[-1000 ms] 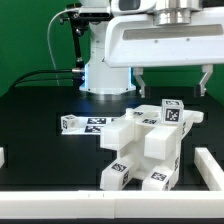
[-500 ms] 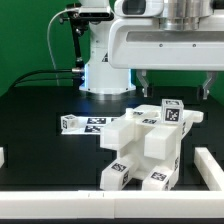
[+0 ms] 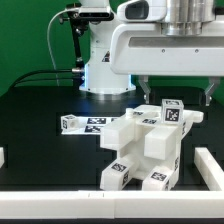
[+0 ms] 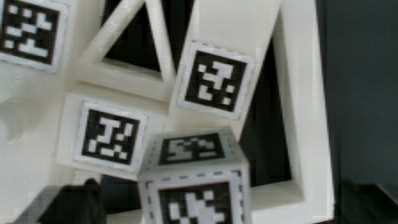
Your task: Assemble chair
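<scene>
Several white chair parts with black-and-white tags lie piled together (image 3: 148,145) at the front of the black table, toward the exterior view's right. A tagged block (image 3: 171,110) tops the pile. My gripper (image 3: 174,88) hangs open and empty just above that pile, one finger (image 3: 140,80) on each side of the top block. In the wrist view the tagged white parts (image 4: 214,80) fill the picture. A tagged block (image 4: 199,190) sits between my dark fingertips (image 4: 68,205), and the gripper (image 4: 217,212) holds nothing.
Two small tagged white pieces (image 3: 85,123) lie on the table to the exterior view's left of the pile. White rails border the table at the front (image 3: 100,208) and at the exterior view's right (image 3: 208,165). The arm's base (image 3: 105,70) stands behind.
My gripper has shifted slightly toward the exterior view's right above the pile. The parts have not moved.
</scene>
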Available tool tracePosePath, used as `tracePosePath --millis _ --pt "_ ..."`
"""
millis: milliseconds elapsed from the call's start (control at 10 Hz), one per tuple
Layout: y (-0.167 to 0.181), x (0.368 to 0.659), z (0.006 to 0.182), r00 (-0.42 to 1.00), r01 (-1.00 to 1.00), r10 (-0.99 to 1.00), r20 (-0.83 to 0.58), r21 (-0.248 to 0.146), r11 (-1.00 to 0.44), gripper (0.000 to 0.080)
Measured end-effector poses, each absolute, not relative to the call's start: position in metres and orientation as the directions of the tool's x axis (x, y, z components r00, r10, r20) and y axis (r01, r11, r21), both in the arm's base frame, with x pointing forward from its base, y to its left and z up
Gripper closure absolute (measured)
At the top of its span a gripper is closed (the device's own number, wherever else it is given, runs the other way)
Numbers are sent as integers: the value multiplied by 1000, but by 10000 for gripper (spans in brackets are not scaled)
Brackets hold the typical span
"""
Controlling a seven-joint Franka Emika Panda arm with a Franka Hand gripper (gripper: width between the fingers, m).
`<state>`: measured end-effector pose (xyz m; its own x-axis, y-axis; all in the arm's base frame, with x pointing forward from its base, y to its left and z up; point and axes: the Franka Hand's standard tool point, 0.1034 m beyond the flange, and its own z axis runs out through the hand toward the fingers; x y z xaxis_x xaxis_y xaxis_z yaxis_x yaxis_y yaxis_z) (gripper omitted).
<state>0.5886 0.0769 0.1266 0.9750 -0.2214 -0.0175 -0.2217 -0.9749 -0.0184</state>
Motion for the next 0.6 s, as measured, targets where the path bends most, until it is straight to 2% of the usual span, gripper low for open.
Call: tracePosePath --millis 400,600 --pt "71 593 121 973 -227 -228 29 -22 -974 178" --pt "71 593 121 964 -265 -266 28 -23 -964 522"
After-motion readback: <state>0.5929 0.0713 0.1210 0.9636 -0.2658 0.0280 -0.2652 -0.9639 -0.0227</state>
